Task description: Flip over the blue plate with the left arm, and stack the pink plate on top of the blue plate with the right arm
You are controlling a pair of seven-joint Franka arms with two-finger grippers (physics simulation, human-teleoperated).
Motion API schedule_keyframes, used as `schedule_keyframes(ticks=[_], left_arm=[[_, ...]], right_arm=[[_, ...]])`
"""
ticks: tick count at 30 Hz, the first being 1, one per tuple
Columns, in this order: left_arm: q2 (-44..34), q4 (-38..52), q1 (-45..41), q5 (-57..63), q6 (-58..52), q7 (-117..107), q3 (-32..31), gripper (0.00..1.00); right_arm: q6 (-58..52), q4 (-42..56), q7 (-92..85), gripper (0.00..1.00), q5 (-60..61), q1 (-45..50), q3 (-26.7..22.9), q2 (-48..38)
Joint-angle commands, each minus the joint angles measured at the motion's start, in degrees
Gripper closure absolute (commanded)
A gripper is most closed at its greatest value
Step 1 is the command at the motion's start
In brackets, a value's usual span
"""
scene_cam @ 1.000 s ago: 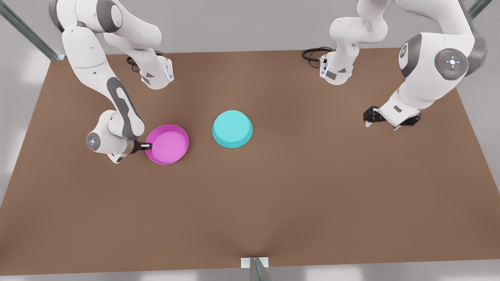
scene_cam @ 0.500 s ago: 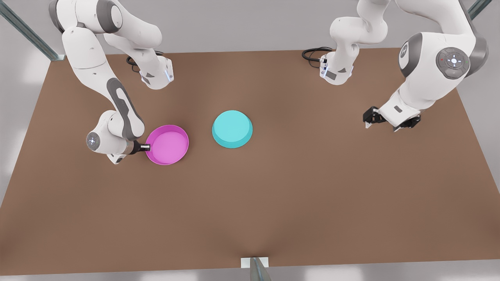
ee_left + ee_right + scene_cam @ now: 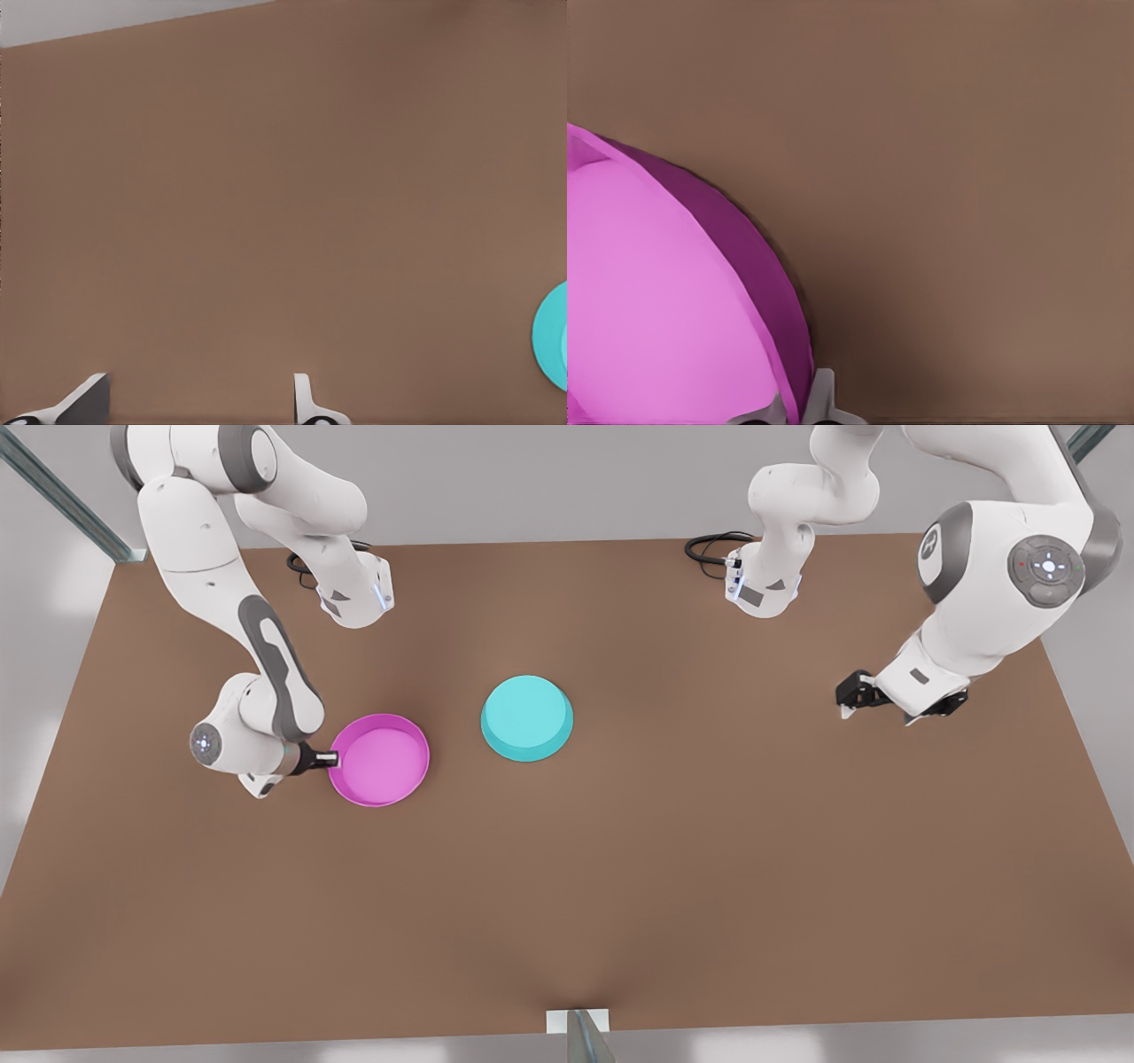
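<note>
The pink plate (image 3: 379,760) rests open side up on the brown table toward the front view's left. My right gripper (image 3: 330,759) is shut on its near-side rim; the right wrist view shows the rim (image 3: 780,301) pinched between the two fingertips of the gripper (image 3: 799,409). The blue plate (image 3: 527,717) lies base up just to the front view's right of the pink plate, a small gap apart. It shows as a sliver (image 3: 554,336) in the left wrist view. My left gripper (image 3: 849,695) hangs open and empty (image 3: 199,403) far to the front view's right.
Both arm bases (image 3: 354,598) (image 3: 762,589) stand at the table's back edge with black cables (image 3: 709,549) beside them. A metal post (image 3: 580,1032) stands at the front edge's middle. Bare brown table (image 3: 567,886) spreads across the front half.
The left arm has drifted a little toward the front view's right. The pink plate has shifted slightly toward the front edge in the right gripper's hold. The blue plate has stayed put.
</note>
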Motion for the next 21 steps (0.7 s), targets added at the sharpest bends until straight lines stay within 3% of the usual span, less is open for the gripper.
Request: schedule_keyframes(ticks=[1,10,15,21], left_arm=[[0.0,0.0,-0.6,0.0,0.0,0.0,0.0,0.0],[0.3,0.1,-0.6,0.0,-0.1,0.0,0.0,0.0],[0.3,0.1,-0.6,0.0,0.0,0.0,0.0,0.0],[0.3,0.0,-0.6,0.0,0.0,0.0,0.0,0.0]], right_arm=[[0.0,0.0,0.4,0.79,-0.6,0.0,0.0,0.0],[-6.7,1.3,0.4,0.79,-0.6,-0.6,0.1,-4.1],[-10.3,3.5,0.7,0.79,3.0,1.6,10.6,-6.8],[-10.4,6.5,1.5,0.79,6.5,14.4,14.1,-6.5]])
